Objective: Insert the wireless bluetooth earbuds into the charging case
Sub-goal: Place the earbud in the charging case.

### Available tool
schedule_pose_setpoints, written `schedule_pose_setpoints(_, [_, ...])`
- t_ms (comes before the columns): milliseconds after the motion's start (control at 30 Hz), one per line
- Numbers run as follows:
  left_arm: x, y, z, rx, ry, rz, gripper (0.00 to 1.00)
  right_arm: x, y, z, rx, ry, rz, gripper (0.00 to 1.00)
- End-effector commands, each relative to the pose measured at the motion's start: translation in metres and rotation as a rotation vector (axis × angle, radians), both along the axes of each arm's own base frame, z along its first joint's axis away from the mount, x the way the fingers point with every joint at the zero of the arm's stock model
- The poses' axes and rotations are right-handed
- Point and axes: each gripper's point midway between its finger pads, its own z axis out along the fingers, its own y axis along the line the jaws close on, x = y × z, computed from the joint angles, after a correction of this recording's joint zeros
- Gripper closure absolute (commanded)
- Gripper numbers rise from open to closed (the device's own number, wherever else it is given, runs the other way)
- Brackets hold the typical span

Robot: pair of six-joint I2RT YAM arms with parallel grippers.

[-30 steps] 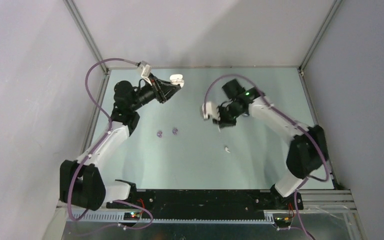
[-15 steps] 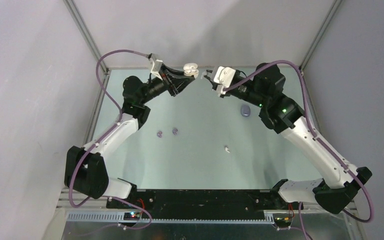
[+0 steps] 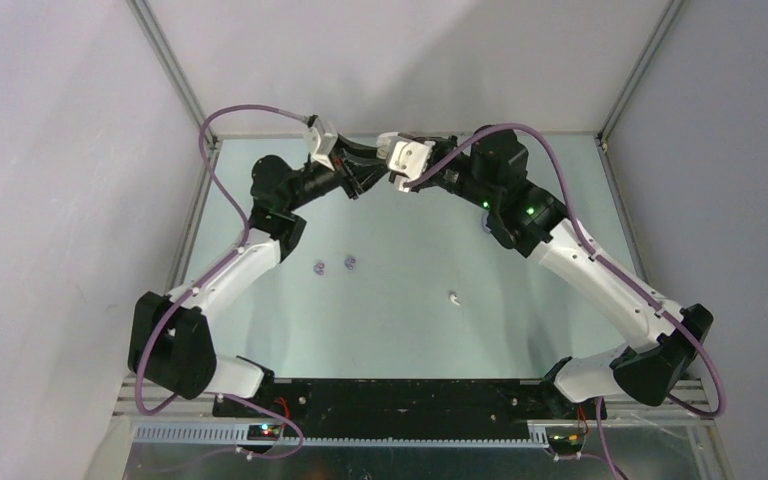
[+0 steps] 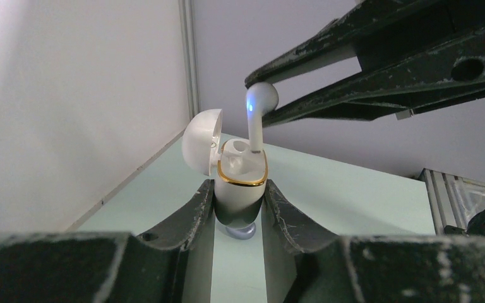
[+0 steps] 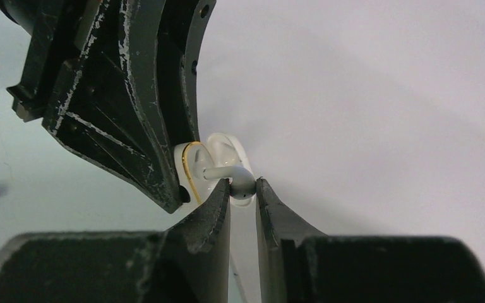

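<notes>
**White earbud held at the mouth of the open case**

The white earbud [image 4: 257, 107] hangs stem-down in the upper middle of the left wrist view. A small blue light shows on its rounded head, and its stem tip sits just inside the gold rim of the charging case [image 4: 240, 189]. The case stands upright, its lid [image 4: 200, 142] hinged back toward the left of that frame.

The right gripper [image 5: 243, 189] is closed on the earbud's head, pinching it between both fingertips. The left gripper [image 4: 239, 196] is clamped on the case, one finger pressed to each side of its lower body.

In the top view both grippers meet at the upper centre of the frame, above the far part of the table [image 3: 410, 330]. On the table, left of centre, lies a purple earbud [image 3: 319, 267] with a second purple earbud [image 3: 350, 263] just beside it. A loose white earbud [image 3: 454, 298] lies apart from them, right of centre.
</notes>
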Motion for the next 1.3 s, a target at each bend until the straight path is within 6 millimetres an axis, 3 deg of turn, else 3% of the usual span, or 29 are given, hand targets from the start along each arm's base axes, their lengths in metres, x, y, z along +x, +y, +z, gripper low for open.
schedule_pose_setpoints(0, [-0.015, 0.002, 0.019, -0.005, -0.088, -0.013, 1.0, -0.006, -0.001, 0.036, -0.002, -0.141, 0.005, 1.0])
schedule_pose_setpoints(933, [-0.022, 0.001, 0.036, -0.051, -0.083, -0.029, 1.0, -0.012, 0.017, 0.004, -0.143, -0.205, 0.051, 1.0])
schedule_pose_setpoints(1267, [-0.023, 0.001, 0.035, -0.053, -0.072, -0.031, 1.0, -0.001, 0.011, 0.009, -0.121, -0.218, -0.023, 1.0])
